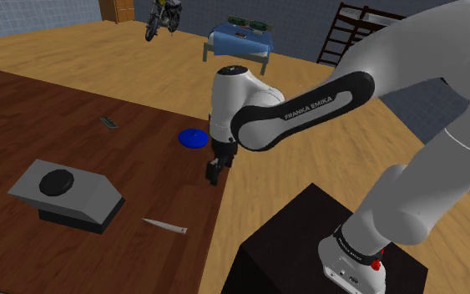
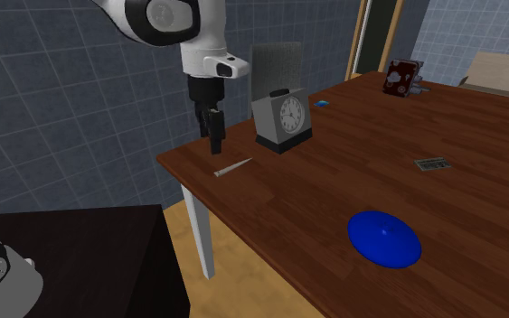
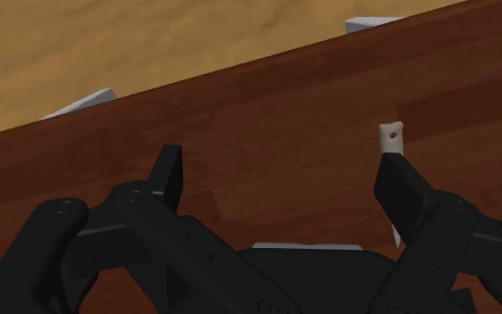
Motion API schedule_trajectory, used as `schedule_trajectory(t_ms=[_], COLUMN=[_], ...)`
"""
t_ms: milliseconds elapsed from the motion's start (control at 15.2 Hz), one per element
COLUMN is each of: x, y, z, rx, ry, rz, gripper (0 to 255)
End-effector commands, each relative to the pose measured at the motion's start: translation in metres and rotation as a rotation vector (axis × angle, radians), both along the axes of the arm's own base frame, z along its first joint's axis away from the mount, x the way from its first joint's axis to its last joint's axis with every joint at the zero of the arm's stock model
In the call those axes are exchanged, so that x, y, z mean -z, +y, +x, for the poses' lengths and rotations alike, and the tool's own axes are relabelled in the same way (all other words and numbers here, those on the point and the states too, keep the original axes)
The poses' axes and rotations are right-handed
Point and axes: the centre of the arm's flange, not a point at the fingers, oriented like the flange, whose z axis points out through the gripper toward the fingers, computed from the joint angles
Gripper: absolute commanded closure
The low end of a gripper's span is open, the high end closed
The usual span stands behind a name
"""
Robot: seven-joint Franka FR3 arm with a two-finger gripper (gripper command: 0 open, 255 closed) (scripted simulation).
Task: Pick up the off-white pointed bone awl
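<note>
The off-white bone awl (image 1: 164, 225) lies flat on the dark wooden table (image 1: 24, 108) near its edge, thin and pointed. In the second exterior view the awl (image 2: 232, 167) rests just below and to the right of my black gripper (image 2: 215, 146), which hangs a little above the table corner. My gripper (image 1: 213, 177) is over the table's edge in the shoulder view. The wrist view has the gripper (image 3: 284, 178) open, with nothing between the fingers. The awl's blunt end with a small hole (image 3: 390, 136) pokes out beyond one fingertip (image 3: 400, 183), which hides only its middle.
A grey desk clock (image 2: 282, 117) stands just behind the awl. A blue disc (image 2: 385, 238) lies farther along the table, with a small grey plate (image 2: 433, 163) beyond it. The black stand (image 1: 308, 242) sits beside the table, over a wooden floor.
</note>
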Motion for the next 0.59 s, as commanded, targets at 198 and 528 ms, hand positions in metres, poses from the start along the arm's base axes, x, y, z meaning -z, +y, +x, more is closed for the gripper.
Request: schedule_trajectory(t_ms=[198, 528], x=[0.041, 0.082], y=[0.051, 0.102], z=[0.014, 0.025], rx=[-0.071, -0.140], ry=[-0.020, -0.039], rz=[-0.010, -0.022], gripper=[0, 0])
